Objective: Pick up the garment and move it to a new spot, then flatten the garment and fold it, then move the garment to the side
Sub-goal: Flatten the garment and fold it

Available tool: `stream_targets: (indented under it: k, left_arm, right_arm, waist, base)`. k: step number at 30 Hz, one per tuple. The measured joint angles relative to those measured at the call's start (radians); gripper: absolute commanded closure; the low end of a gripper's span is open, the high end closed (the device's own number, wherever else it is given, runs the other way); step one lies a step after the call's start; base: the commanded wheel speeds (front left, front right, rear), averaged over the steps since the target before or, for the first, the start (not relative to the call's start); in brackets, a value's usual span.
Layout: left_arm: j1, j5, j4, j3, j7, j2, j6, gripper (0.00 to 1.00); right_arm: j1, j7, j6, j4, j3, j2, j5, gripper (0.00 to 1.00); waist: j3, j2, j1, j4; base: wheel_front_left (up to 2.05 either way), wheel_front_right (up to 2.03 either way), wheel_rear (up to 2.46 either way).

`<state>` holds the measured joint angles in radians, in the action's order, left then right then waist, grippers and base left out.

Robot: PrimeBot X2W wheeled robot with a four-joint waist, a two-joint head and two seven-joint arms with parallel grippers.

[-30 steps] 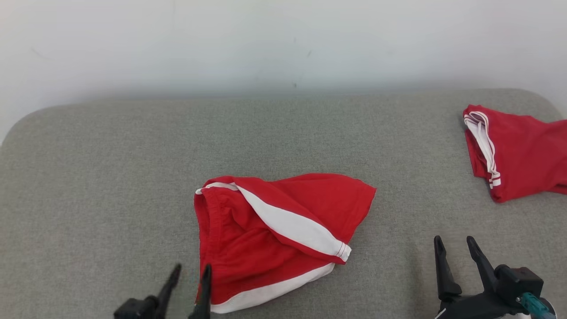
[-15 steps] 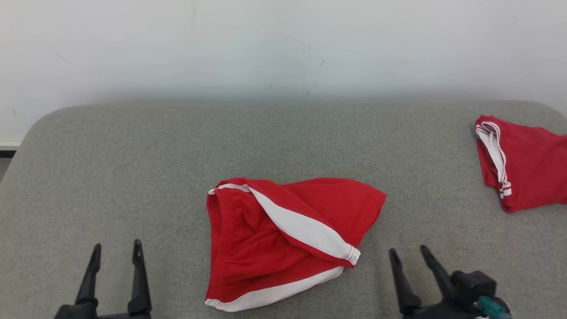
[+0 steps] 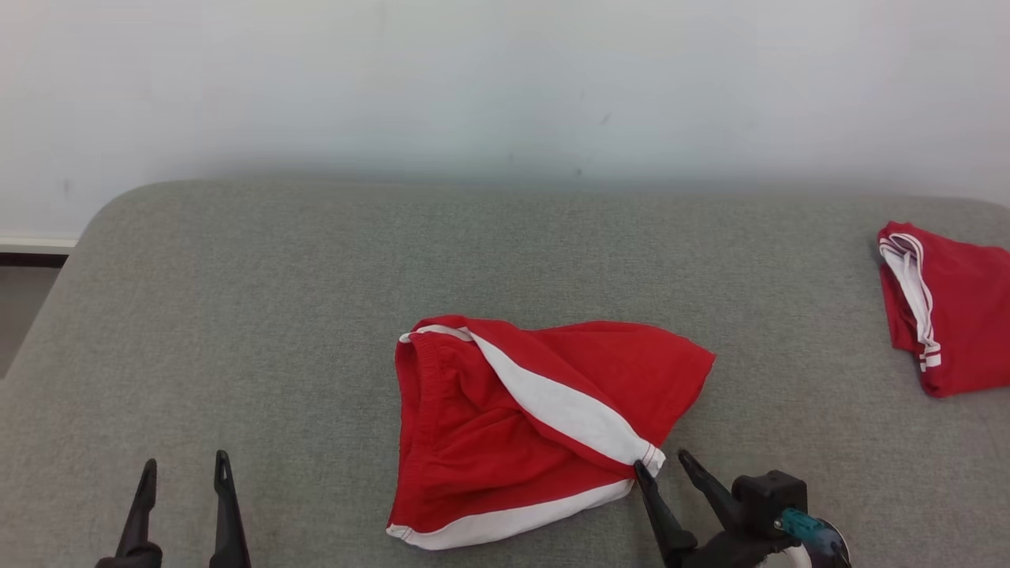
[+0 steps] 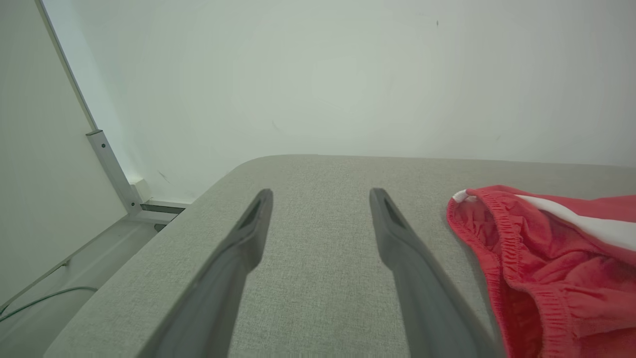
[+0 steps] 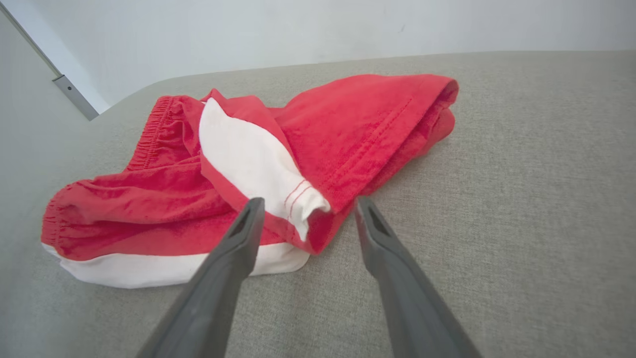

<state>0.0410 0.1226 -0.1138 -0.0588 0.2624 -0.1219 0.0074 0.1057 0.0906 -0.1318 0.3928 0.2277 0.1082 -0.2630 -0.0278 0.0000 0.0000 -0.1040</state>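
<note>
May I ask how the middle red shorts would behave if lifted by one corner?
Probably floppy: the shorts lie crumpled in soft folds, so they should drape and unfold. Likely light: thin cloth. The open right pincer may catch only one layer.

- I see the garment [image 3: 505,442]: red shorts with white side bands and an elastic waistband.
- It lies rumpled, a white-banded leg flap folded diagonally over the top, waistband at the robot's left.
- It rests mid counter [image 3: 276,315], toward the near edge.
</note>
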Motion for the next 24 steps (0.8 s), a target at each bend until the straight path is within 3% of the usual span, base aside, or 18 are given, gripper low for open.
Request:
stream_targets:
  k: [1,6,14,22,24]
  left_arm:
    - [0.0,0.0,-0.002,-0.001,0.0,0.006,-0.001,0.0]
    - [-0.004,-0.009,-0.002,-0.007,0.0,0.027,-0.009,0.0]
    - [-0.033,-0.024,0.016,0.001,0.0,0.047,-0.027,0.0]
    - [-0.089,-0.031,0.026,0.042,0.0,0.061,-0.044,0.0]
    - [-0.109,-0.031,0.025,0.056,0.0,0.064,-0.044,0.0]
  right_arm:
    - [0.013,0.006,0.0,0.017,0.005,0.002,-0.002,1.0]
    - [0.122,0.026,0.0,0.074,0.035,0.028,-0.008,1.0]
    - [0.444,0.014,0.0,0.137,0.074,0.138,-0.012,1.0]
    - [0.73,-0.027,0.0,0.426,0.108,0.183,-0.036,1.0]
    - [0.786,0.003,0.0,0.505,0.094,0.183,-0.04,0.47]
  waist:
    - [0.0,0.0,0.0,-0.004]
    - [-0.005,0.0,0.0,-0.025]
    - [-0.023,0.0,0.0001,-0.063]
    - [-0.061,0.0,0.0001,-0.121]
    - [-0.077,0.0001,0.0002,-0.13]
  base:
    - [0.0,0.0,0.0]
    - [0.0,0.0,0.0]
    - [0.0,0.0,0.0]
    - [0.0,0.0,0.0]
    - [0.0,0.0,0.0]
